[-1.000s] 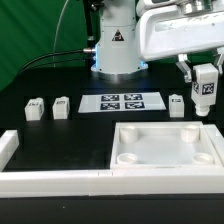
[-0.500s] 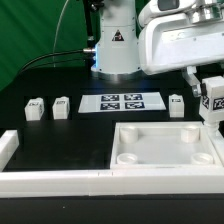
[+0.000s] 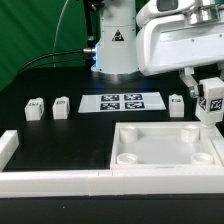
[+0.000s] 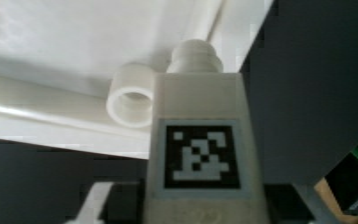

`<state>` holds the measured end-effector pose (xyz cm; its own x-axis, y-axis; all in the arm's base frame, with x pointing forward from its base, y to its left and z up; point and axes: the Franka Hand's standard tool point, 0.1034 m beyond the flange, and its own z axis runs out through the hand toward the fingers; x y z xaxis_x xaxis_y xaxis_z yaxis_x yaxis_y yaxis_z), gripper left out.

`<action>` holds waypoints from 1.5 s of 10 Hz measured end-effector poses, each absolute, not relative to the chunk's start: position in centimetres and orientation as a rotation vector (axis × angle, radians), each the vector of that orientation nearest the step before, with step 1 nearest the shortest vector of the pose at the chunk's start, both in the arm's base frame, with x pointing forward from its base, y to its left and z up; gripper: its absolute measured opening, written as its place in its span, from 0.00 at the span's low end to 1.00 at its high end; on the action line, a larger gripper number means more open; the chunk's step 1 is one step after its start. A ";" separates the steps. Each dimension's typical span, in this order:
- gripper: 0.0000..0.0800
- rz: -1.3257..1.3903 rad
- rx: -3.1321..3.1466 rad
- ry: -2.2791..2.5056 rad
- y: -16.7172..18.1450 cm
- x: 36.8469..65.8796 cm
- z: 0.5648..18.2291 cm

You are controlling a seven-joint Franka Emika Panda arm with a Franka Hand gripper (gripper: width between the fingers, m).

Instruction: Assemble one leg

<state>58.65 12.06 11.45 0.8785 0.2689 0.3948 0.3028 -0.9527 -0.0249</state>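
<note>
My gripper (image 3: 209, 92) is shut on a leg (image 3: 210, 100), a small white block with a black-and-white tag, held in the air above the far right corner of the tabletop (image 3: 165, 160) in the exterior view. In the wrist view the leg (image 4: 201, 130) fills the middle, its peg end pointing past a round corner socket (image 4: 135, 100) of the tabletop (image 4: 51, 95). The fingers (image 4: 105, 200) flank the leg's upper end. Three more legs stand on the table: two at the exterior view's left (image 3: 35, 108), (image 3: 61, 106) and one at the right (image 3: 177, 104).
The marker board (image 3: 122, 102) lies in the middle, in front of the robot base (image 3: 117, 50). Long white border bars (image 3: 55, 180) run along the front, with one end piece at the exterior view's left (image 3: 7, 148).
The gripper carried the leg to the exterior view's right and slightly down over the first half second, then moved slightly back left above the tabletop's far right corner.
</note>
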 end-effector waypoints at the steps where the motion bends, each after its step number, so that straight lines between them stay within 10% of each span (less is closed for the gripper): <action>1: 0.37 -0.616 -2.958 -0.445 12.0 59.7 11.6; 15: 0.37 -0.666 -2.951 -0.514 10.6 62.3 9.6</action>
<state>62.34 10.57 9.56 0.8499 0.3056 0.4293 0.3375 -0.9413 0.0020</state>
